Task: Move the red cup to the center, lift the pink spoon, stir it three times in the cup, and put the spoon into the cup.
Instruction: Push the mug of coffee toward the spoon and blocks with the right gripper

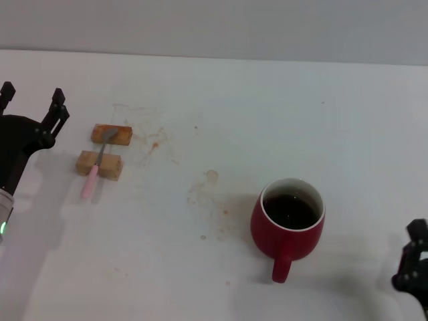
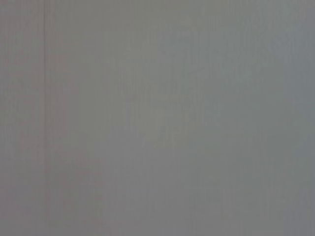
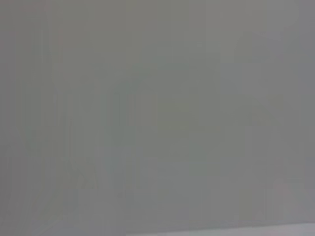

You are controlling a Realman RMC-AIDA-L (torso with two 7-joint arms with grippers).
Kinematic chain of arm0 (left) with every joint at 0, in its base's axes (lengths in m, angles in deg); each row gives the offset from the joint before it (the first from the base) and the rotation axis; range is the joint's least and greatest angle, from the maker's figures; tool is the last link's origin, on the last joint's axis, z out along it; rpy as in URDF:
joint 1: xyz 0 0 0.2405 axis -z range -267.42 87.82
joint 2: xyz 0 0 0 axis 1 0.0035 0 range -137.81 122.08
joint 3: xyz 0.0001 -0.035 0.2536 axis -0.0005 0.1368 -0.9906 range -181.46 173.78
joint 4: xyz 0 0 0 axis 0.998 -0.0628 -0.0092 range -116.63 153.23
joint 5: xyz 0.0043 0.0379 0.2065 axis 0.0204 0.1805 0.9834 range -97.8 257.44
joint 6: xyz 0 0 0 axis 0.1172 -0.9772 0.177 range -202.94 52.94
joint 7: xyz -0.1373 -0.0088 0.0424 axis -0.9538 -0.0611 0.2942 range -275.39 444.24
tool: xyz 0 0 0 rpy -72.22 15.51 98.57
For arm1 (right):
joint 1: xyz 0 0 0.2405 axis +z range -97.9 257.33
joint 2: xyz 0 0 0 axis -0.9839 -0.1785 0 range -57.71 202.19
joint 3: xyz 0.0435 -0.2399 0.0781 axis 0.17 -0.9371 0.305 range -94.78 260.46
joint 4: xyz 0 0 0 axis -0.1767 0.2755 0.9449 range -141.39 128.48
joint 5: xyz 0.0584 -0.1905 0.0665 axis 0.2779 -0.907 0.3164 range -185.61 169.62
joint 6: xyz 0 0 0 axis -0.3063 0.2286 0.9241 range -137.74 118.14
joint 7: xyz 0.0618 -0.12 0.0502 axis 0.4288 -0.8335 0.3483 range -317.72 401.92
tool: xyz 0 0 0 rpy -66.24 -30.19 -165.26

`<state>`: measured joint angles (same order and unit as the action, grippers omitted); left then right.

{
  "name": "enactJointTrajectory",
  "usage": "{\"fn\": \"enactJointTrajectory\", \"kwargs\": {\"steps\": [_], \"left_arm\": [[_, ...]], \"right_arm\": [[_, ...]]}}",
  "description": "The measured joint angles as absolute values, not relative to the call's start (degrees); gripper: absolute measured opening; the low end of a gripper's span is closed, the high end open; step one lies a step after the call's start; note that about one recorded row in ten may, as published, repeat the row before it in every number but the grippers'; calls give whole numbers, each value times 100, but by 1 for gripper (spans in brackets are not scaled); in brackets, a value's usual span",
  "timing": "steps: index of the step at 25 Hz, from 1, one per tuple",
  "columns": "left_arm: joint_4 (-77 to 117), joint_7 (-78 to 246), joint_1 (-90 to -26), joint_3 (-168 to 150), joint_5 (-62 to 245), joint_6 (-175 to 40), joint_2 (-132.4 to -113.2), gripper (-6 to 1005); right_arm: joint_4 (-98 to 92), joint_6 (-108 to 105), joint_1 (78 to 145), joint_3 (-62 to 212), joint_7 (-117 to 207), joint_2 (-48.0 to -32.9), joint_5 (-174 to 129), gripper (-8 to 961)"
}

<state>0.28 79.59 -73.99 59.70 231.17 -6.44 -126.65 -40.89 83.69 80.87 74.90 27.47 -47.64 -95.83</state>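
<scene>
Well apart: pink spoon (image 1: pixel 95 166), left fingers (image 1: pixel 59 105)

The left gripper (image 1: pixel 32 99) is matte black with two slim fingers (image 1: pixel 59 107) ending in blocky tips; at seven o'clock below it a white arm segment carries a small green light. The right gripper (image 1: pixel 414 264) is black too, angular and blocky.

Plain grey surface (image 2: pixel 157 118) throughout

A white table (image 1: pixel 281 107) with brownish stains (image 1: pixel 210 177) near its middle meets a plain grey wall (image 1: pixel 214 27) along its far edge, evenly lit.
</scene>
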Motion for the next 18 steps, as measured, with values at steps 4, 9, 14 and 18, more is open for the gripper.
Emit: {"fn": "enactJointTrajectory", "kwargs": {"steps": [4, 9, 14, 18], "left_arm": [[28, 7972, -7392, 5970, 23117, -653, -12671, 845], [-1, 7963, -7389, 5970, 23116, -654, -12671, 846], [-12, 7957, -7403, 5970, 23117, -654, -12669, 846], [-15, 7957, -7415, 5970, 23116, -633, -12667, 845]], "right_arm": [[-4214, 8276, 8140, 7296, 2669, -4764, -9599, 0], [-4355, 7998, 8283, 7176, 2671, -4764, -9607, 0], [-4414, 7722, 8466, 7171, 2685, -4764, -9610, 0], [-4435, 7459, 8644, 7168, 2689, -4764, -9614, 0]]}}
